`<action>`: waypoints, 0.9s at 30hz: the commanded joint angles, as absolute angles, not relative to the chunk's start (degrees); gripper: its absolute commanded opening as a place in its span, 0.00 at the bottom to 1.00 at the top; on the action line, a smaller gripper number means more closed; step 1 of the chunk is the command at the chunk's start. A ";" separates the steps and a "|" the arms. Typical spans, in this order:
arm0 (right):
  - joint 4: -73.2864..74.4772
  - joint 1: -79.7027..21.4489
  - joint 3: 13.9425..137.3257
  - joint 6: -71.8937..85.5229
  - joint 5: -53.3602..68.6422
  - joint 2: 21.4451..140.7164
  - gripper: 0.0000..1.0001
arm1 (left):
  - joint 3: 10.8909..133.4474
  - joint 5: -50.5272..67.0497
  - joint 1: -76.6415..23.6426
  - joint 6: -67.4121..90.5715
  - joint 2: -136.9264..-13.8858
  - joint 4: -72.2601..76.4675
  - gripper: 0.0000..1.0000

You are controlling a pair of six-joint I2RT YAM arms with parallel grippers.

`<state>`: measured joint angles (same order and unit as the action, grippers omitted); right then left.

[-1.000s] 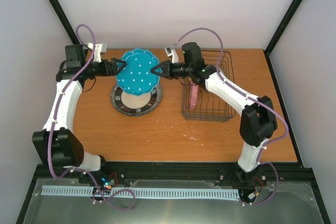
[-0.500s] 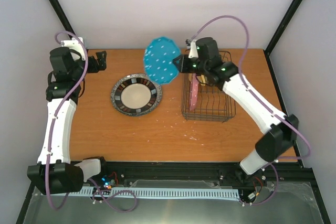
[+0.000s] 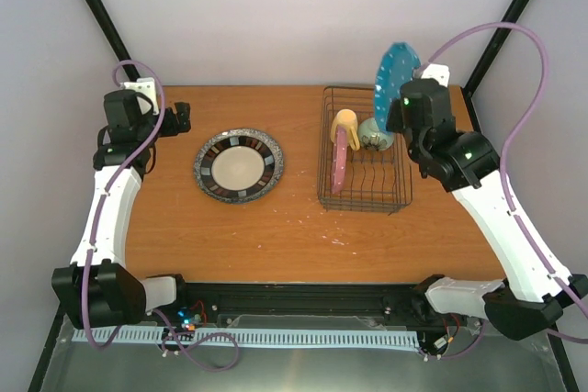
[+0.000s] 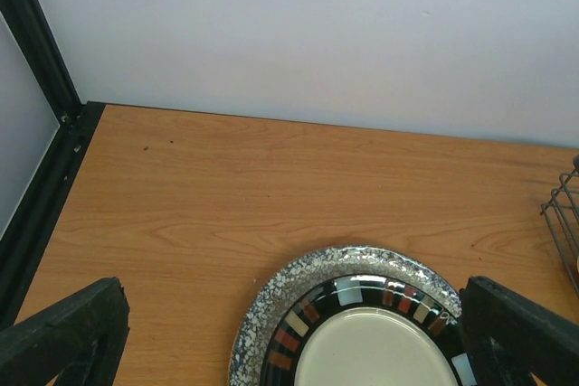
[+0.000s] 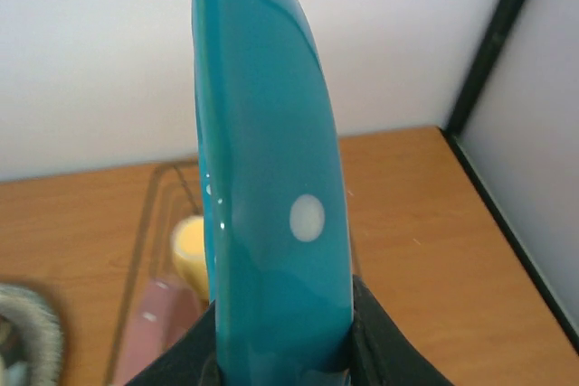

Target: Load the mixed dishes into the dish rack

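Gripping teal plate (image 3: 393,69) edge-up w/ right gripper (image 3: 398,114) above rack (image 3: 364,207) — could clip mug (image 3: 345,126) or bowl (image 3: 374,135) on descent, or slip sideways. W/ left gripper (image 3: 181,119) wide open — empty.

Left wrist: dark-rimmed plate (image 4: 373,343) cut by the lower edge, dish rack (image 4: 560,208) by the right. Right wrist: teal dotted plate (image 5: 271,178) masks a blurred yellow mug (image 5: 192,246).

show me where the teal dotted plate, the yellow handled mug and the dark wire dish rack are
teal dotted round plate (image 3: 393,72), top external view, middle of its dotted face
yellow handled mug (image 3: 346,123), top external view, on its body
dark metal wire dish rack (image 3: 366,197), top external view, on its near wall
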<state>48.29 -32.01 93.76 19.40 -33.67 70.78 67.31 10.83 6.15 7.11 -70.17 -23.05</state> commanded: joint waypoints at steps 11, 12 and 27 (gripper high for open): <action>53.36 -32.06 86.85 27.88 -39.08 75.45 0.03 | 67.17 11.34 6.14 6.35 -70.93 -21.03 1.00; 53.93 -32.08 87.33 28.21 -38.41 76.24 0.03 | 67.11 11.51 6.15 6.41 -70.99 -20.96 1.00; 55.15 -32.37 84.25 31.55 -34.66 80.50 0.03 | 67.04 12.87 6.11 6.42 -71.43 -20.84 1.00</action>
<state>58.74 -32.18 83.90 29.08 -32.18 80.66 66.94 12.05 6.15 7.03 -70.89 -22.28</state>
